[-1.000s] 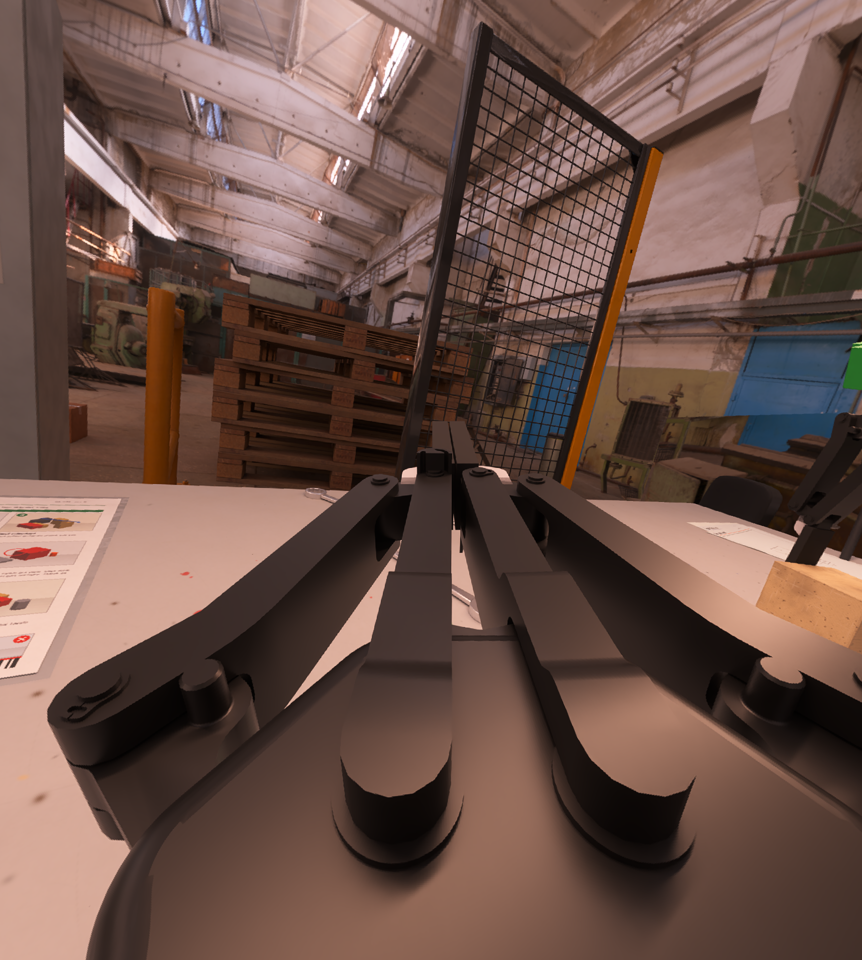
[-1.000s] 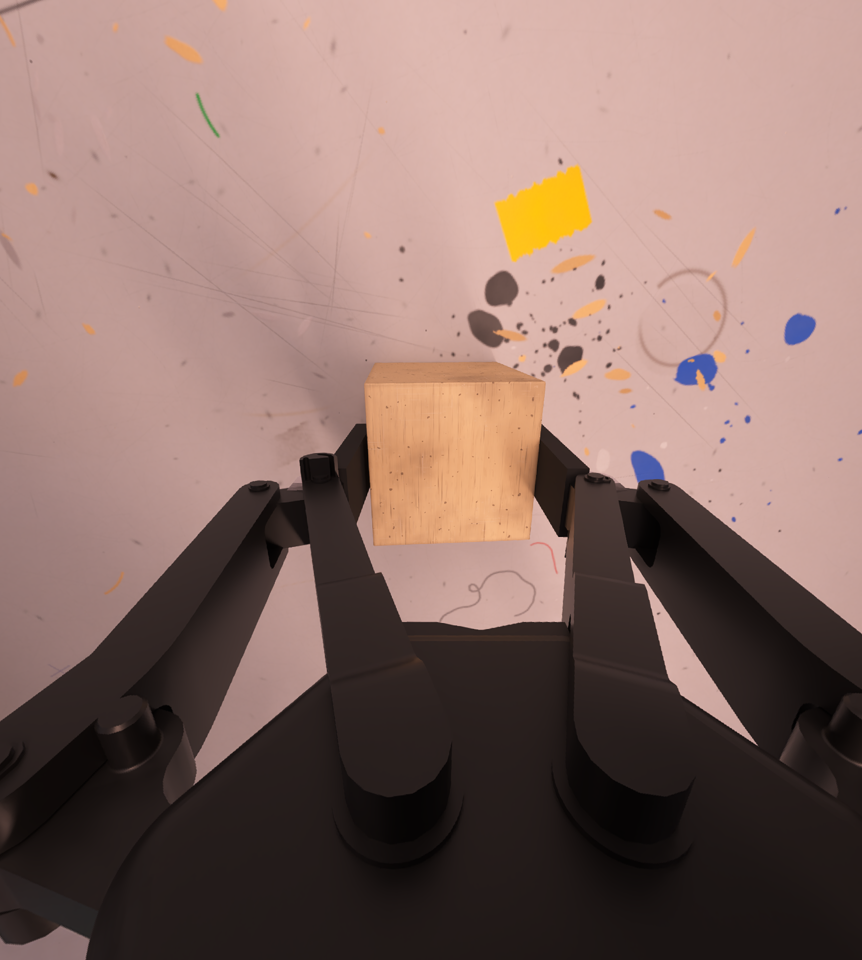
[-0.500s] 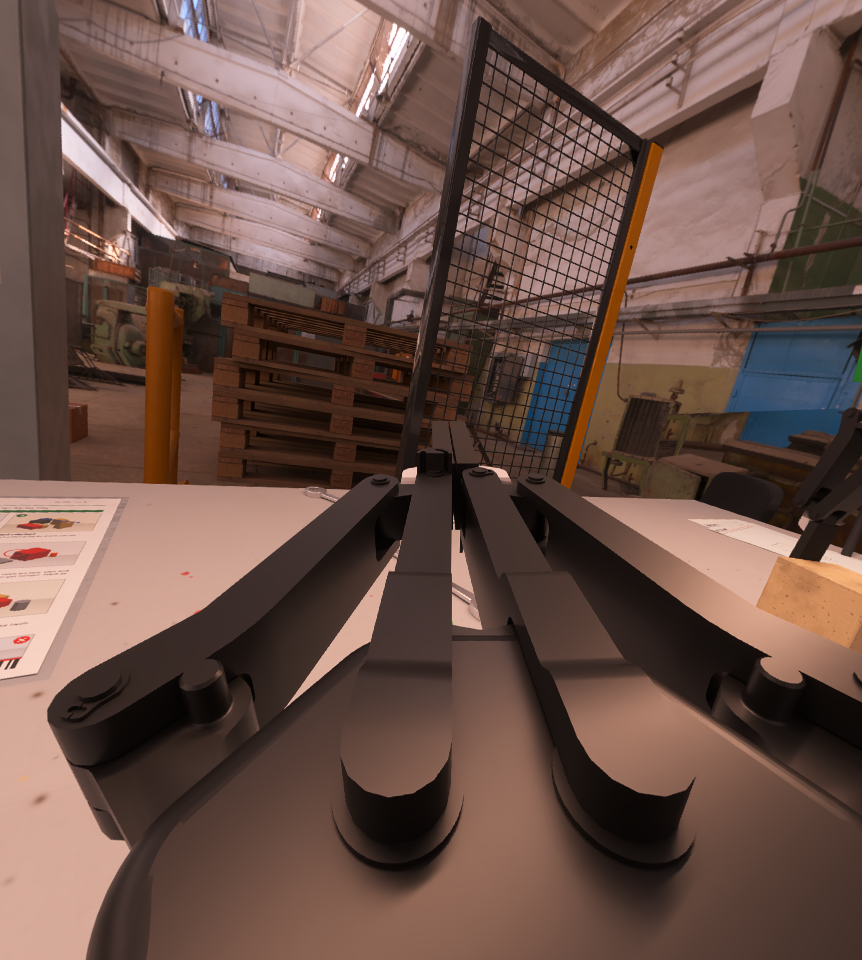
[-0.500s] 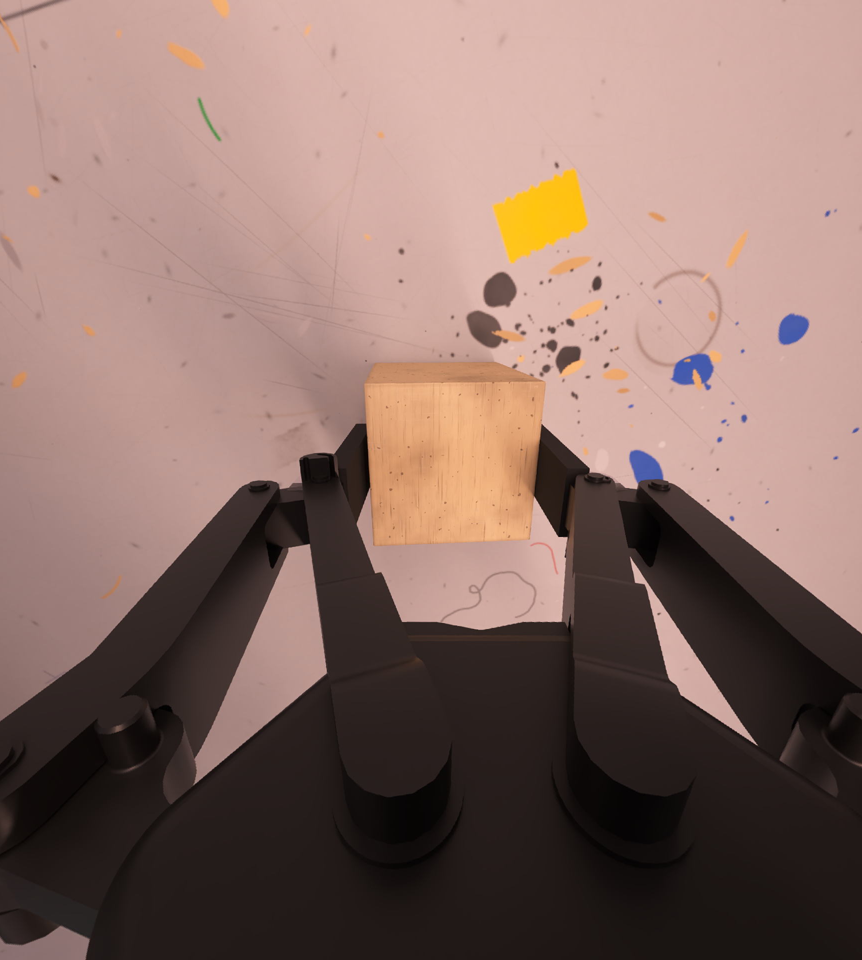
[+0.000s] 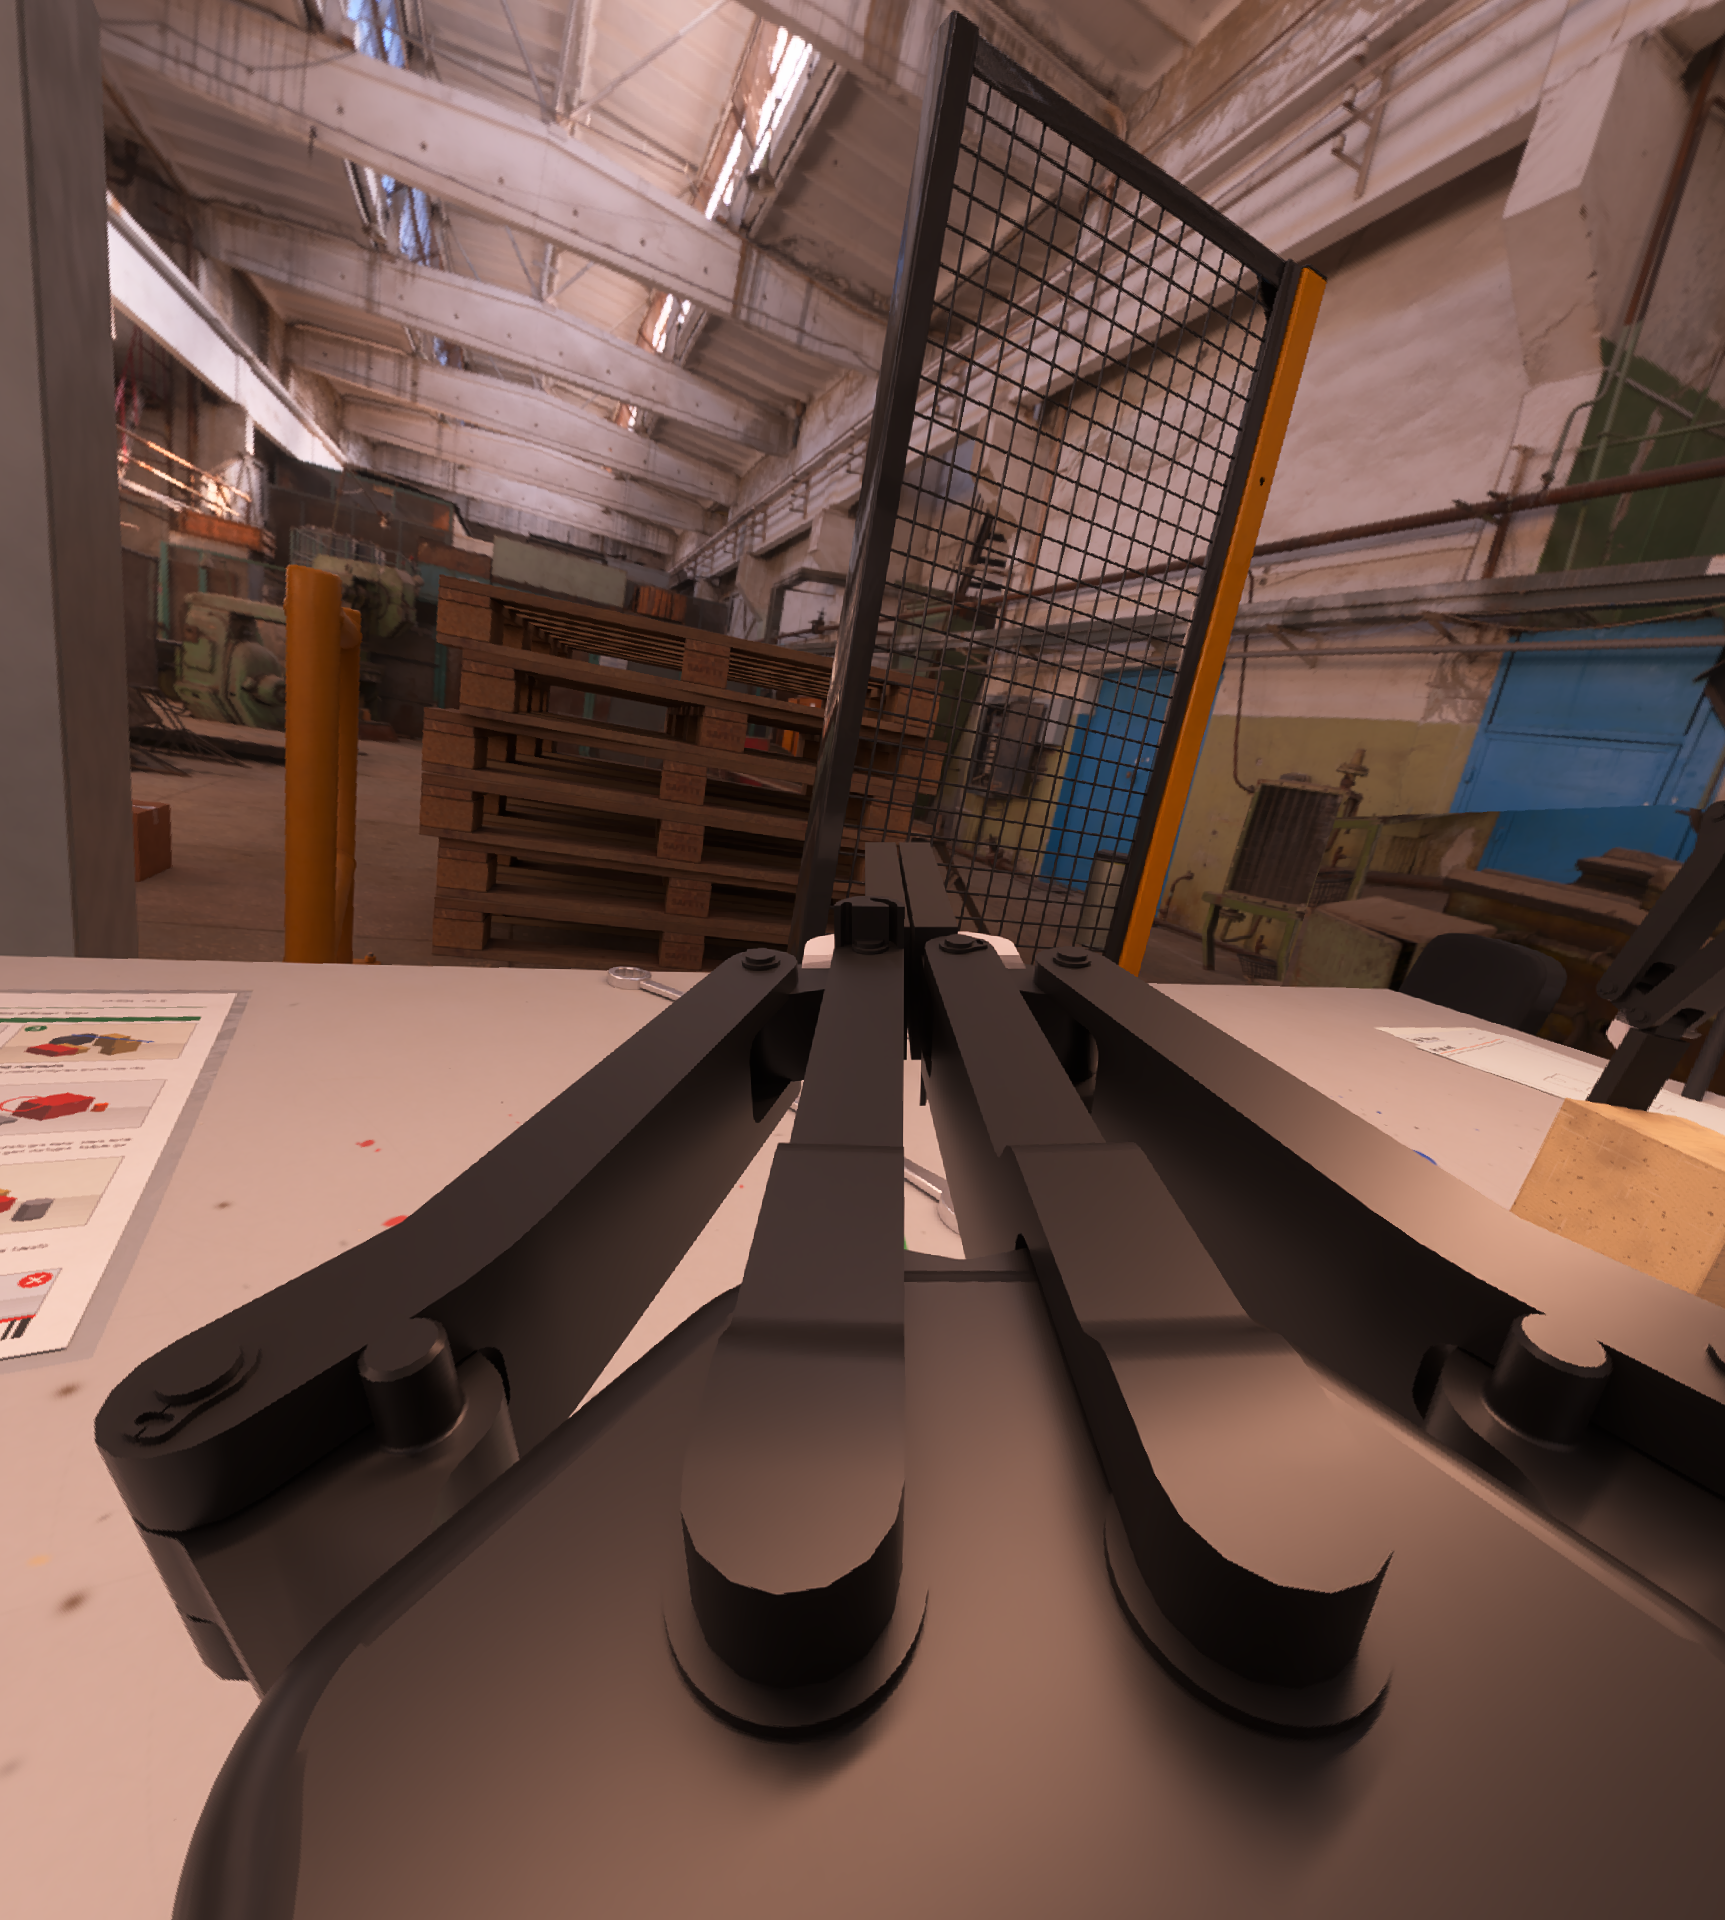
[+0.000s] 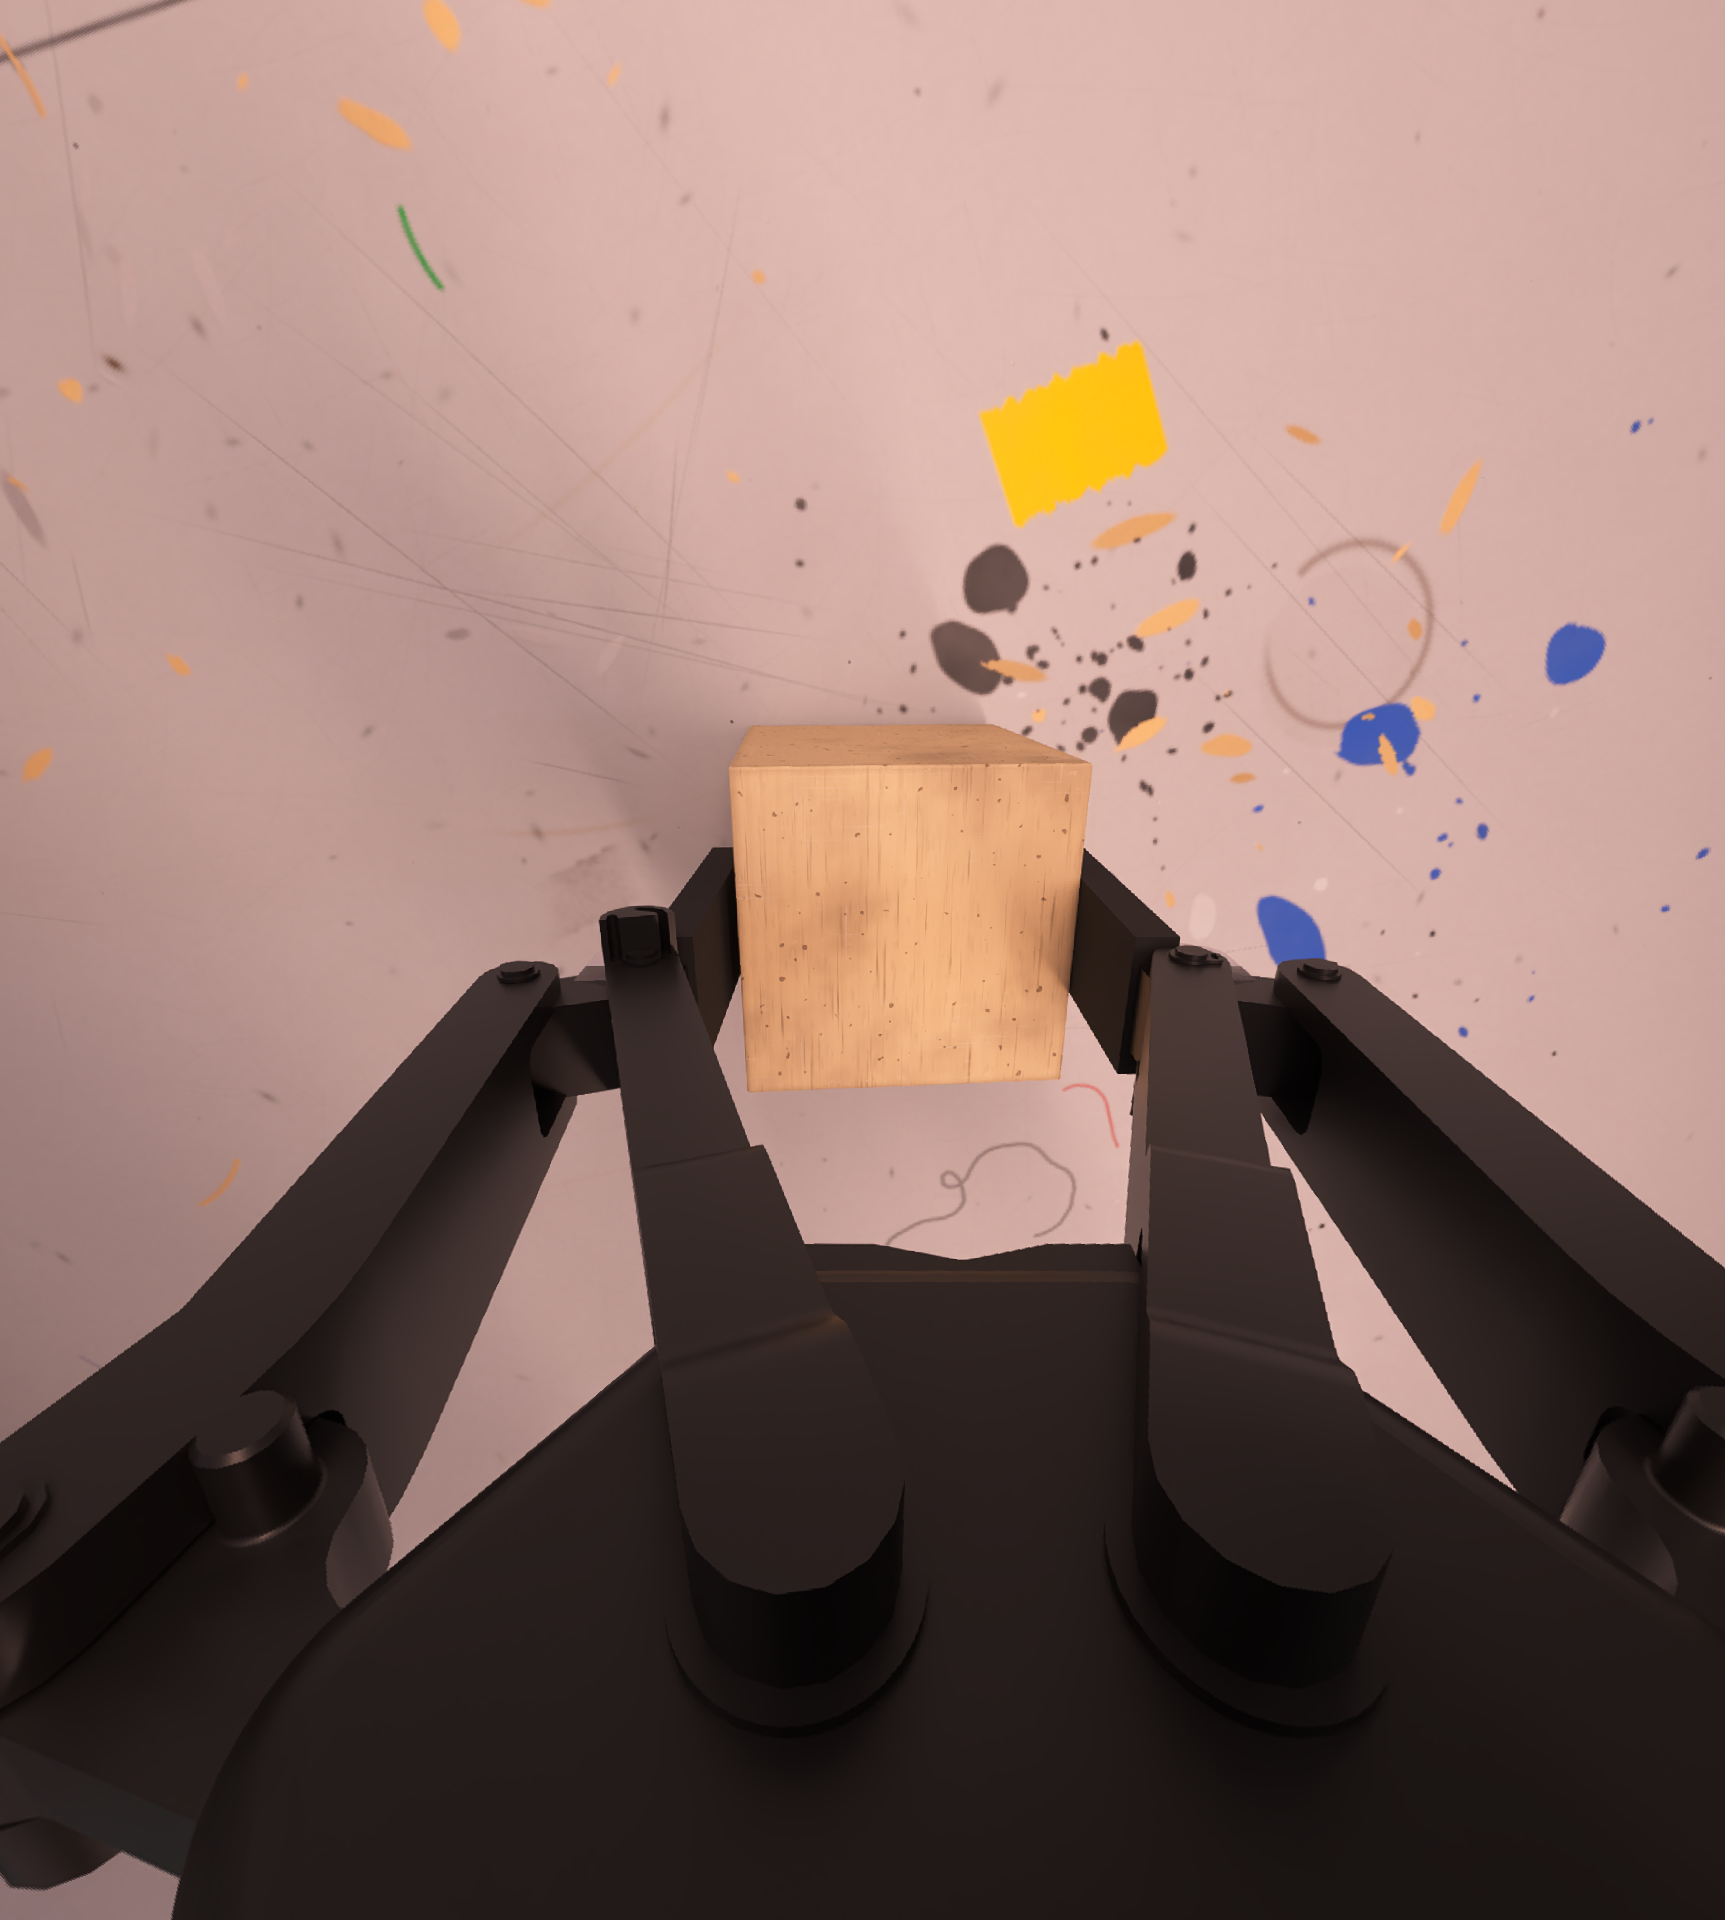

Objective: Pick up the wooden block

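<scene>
Wooden block (image 6: pixel 905 914): pale tan cube, fine vertical grain, dark specks. Clamped between right gripper (image 6: pixel 908 961) fingers, above paint-spattered table (image 6: pixel 318 623). Left gripper (image 5: pixel 902 914) fingers pressed together, empty.

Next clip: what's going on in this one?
The right gripper is shut on a light wooden cube, its fingers pressed against two opposite sides. The cube appears to hang just above the paint-speckled pale table, so the pickup looks under way. The left gripper is shut on nothing, off to the side above the table, near a printed instruction sheet.
</scene>
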`<act>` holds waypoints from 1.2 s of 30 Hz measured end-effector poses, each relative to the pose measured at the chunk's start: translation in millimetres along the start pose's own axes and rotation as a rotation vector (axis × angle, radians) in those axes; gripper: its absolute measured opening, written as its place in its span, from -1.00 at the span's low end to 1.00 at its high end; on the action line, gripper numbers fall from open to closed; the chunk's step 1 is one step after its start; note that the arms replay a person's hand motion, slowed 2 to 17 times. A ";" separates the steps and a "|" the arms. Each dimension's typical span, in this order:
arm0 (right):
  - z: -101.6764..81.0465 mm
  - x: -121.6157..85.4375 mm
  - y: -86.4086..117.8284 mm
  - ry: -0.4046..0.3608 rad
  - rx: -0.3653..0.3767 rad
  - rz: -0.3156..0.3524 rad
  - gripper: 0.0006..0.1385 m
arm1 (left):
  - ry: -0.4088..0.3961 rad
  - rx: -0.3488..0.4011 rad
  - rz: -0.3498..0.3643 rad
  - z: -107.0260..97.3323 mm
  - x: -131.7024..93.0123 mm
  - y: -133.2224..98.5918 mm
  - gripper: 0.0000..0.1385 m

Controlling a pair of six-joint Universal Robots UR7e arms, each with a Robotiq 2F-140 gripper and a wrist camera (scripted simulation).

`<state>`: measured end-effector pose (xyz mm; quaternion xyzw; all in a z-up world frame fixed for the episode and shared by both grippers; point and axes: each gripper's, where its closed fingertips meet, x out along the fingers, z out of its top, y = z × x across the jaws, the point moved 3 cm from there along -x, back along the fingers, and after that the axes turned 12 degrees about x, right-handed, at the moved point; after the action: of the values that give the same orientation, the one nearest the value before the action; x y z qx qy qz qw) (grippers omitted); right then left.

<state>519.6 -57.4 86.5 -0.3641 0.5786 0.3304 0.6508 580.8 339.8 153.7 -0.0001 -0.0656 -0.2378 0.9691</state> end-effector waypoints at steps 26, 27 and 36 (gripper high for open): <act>-2.5 -1.4 0.3 -0.037 0.008 -0.007 0.10 | 0.008 0.002 0.000 -2.1 1.1 0.1 -0.99; -2.7 -1.5 0.2 -0.039 0.009 -0.006 0.10 | 0.008 0.003 0.000 -2.2 1.2 0.1 -0.99; -3.2 -1.9 0.3 -0.051 0.013 -0.006 0.10 | 0.011 0.000 0.001 -3.2 1.6 0.6 -0.99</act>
<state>517.5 -60.0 88.1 -0.3533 0.5630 0.3338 0.6685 582.8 339.4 150.7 0.0009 -0.0602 -0.2373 0.9696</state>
